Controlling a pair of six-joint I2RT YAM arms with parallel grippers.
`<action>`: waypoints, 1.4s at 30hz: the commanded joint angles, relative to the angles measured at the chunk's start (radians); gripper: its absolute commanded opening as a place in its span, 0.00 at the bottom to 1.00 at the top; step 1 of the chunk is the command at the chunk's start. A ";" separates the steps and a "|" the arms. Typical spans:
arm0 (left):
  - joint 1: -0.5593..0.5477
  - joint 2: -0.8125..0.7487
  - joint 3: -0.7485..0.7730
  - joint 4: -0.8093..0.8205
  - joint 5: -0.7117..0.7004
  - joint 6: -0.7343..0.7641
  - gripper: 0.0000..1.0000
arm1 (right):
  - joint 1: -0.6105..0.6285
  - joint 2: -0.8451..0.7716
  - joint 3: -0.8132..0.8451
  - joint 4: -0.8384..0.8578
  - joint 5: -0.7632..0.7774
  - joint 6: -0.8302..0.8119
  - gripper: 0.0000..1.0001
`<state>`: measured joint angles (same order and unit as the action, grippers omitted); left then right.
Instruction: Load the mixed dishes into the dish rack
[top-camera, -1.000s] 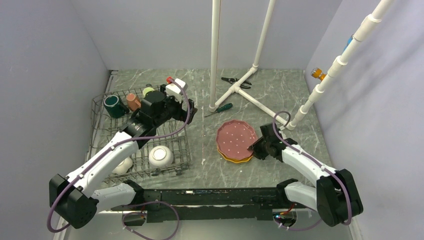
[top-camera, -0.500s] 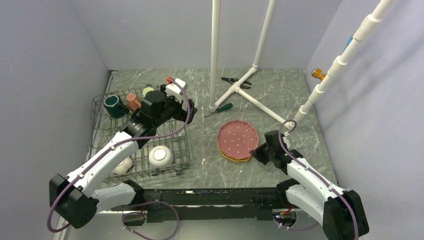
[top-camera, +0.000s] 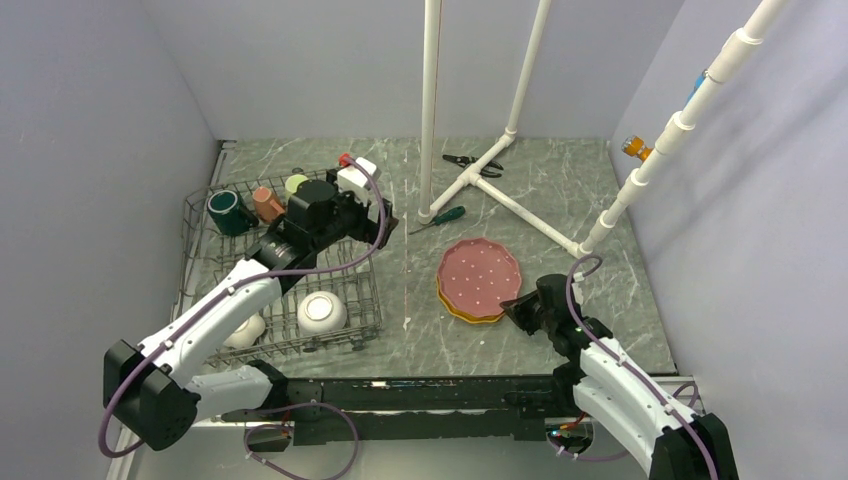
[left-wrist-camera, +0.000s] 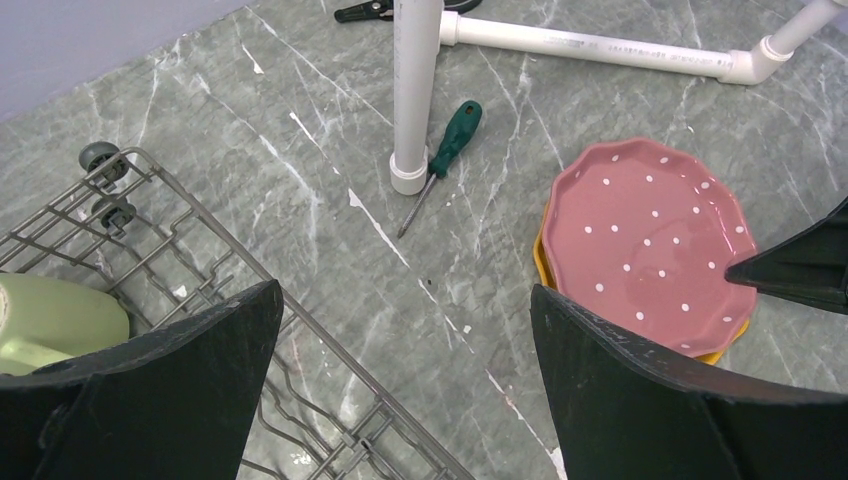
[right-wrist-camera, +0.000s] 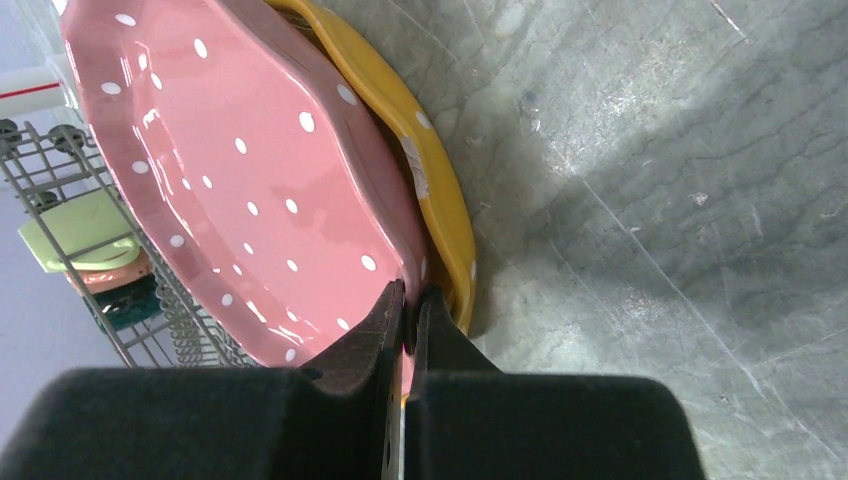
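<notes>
The pink scalloped plate (top-camera: 480, 277) with white dots lies on the yellow-orange plate (top-camera: 470, 317) right of the grey wire dish rack (top-camera: 365, 262). My right gripper (top-camera: 512, 305) is shut on the pink plate's near-right rim (right-wrist-camera: 300, 180), one finger above and one under it, over the yellow plate (right-wrist-camera: 440, 190). My left gripper (top-camera: 378, 215) is open and empty above the rack's right edge (left-wrist-camera: 300, 330). The rack holds a dark green mug (top-camera: 226, 212), a salmon mug (top-camera: 266, 203), a light green mug (top-camera: 296, 183) and two white-bottomed bowls (top-camera: 321, 312).
A white pipe frame (top-camera: 470, 175) stands behind the plates, with a green-handled screwdriver (top-camera: 440, 217) and pliers (top-camera: 460, 160) at its foot. A slanted white pipe (top-camera: 670, 130) rises at the right. Grey walls enclose the table.
My right gripper has turned a little at the plate's near-right rim. The pink plate has shifted slightly right. My left gripper has barely moved.
</notes>
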<state>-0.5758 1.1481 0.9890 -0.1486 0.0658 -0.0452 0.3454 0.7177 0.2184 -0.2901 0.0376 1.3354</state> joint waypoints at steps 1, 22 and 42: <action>-0.006 0.009 0.045 0.007 0.024 0.004 0.99 | -0.005 -0.042 0.028 0.208 -0.031 0.026 0.00; 0.109 0.275 0.161 0.038 0.624 -0.280 0.99 | -0.009 -0.076 0.125 0.278 -0.117 -0.003 0.00; 0.139 0.402 0.095 0.323 0.868 -0.567 0.98 | -0.015 -0.081 0.220 0.328 -0.189 0.058 0.00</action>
<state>-0.4377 1.5463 1.0904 0.0841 0.8772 -0.5503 0.3351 0.6682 0.3355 -0.1787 -0.1070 1.3430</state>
